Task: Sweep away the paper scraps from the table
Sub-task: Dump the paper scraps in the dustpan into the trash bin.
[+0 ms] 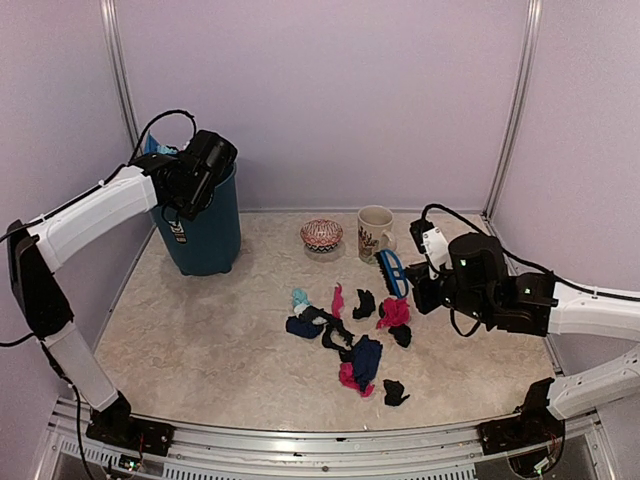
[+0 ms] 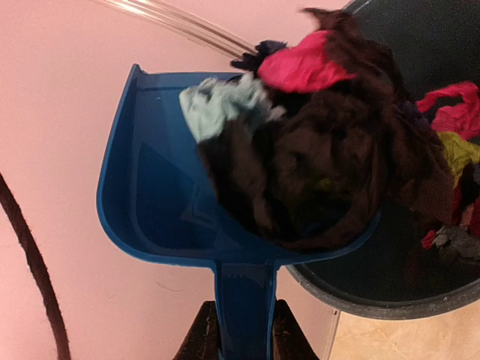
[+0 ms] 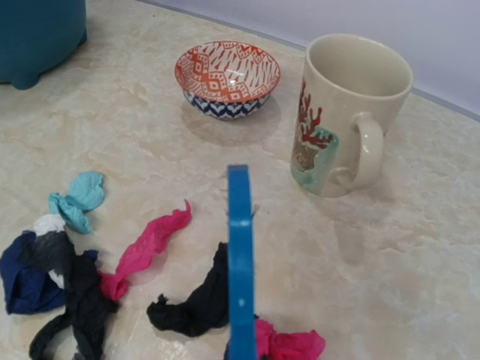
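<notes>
My left gripper is shut on the handle of the blue dustpan, held tilted over the teal bin. Black, pink and light blue paper scraps lie at the pan's mouth over the bin's opening, with more scraps inside the bin. My right gripper holds the blue brush above the table; its fingers are out of its wrist view. Several scraps lie mid-table: pink, black, light blue, navy.
A cream mug and a small patterned bowl stand behind the scraps. The bin stands at the back left by the wall. Enclosure walls surround the table; a silver frame edge runs along the front.
</notes>
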`<state>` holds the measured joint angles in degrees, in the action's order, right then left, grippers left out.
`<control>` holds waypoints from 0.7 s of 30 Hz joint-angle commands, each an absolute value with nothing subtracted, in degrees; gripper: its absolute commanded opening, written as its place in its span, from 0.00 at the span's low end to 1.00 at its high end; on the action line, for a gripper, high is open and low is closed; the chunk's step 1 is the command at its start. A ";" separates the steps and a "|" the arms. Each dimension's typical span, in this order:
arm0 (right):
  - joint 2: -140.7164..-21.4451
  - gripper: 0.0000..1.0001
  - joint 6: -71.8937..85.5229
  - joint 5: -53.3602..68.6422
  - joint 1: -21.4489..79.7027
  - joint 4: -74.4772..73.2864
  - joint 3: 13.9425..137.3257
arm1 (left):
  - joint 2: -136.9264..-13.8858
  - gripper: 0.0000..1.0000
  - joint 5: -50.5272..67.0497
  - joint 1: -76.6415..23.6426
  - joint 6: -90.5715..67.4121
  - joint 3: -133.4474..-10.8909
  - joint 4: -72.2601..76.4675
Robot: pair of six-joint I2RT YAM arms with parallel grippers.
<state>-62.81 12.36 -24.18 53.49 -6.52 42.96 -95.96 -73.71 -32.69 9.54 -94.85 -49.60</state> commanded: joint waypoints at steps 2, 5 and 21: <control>-60.47 0.00 11.88 -23.64 52.60 -4.36 41.45 | -95.00 0.00 -84.78 -34.52 29.01 -88.84 -34.26; -59.78 0.00 12.27 -23.17 52.38 -3.71 40.55 | -92.92 0.00 -85.18 -34.76 40.68 -85.48 -21.86; -55.46 0.00 12.73 -21.79 51.83 -2.63 37.78 | -89.60 0.00 -80.94 -33.56 85.27 -70.82 22.59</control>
